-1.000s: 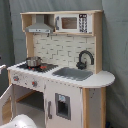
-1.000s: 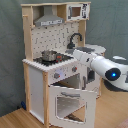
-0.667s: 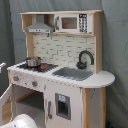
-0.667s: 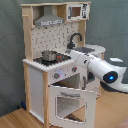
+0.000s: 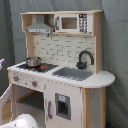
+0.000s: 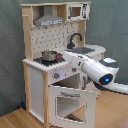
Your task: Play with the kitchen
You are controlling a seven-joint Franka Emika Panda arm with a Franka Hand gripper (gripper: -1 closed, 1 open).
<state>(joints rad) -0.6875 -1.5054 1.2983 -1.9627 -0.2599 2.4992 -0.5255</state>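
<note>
Kitchen [image 6: 52,75] is seen mid-frame in second exterior view, oven door [image 6: 70,102] swung open at lower centre. Arm [image 6: 87,67] is reached from right toward hob front/knobs; jaws hidden, state can't be told.

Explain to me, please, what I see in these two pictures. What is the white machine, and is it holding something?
Both pictures show one toy kitchen, filmed by two cameras standing apart from the machine. It has a black hob with a small metal pot, a grey sink, a black faucet, a hood and a microwave above. In the second exterior view the oven door hangs open. The white machine there is a robot arm reaching toward the kitchen's front, near the knobs. Its claw is hidden behind the arm, so I cannot tell whether it holds anything.
</note>
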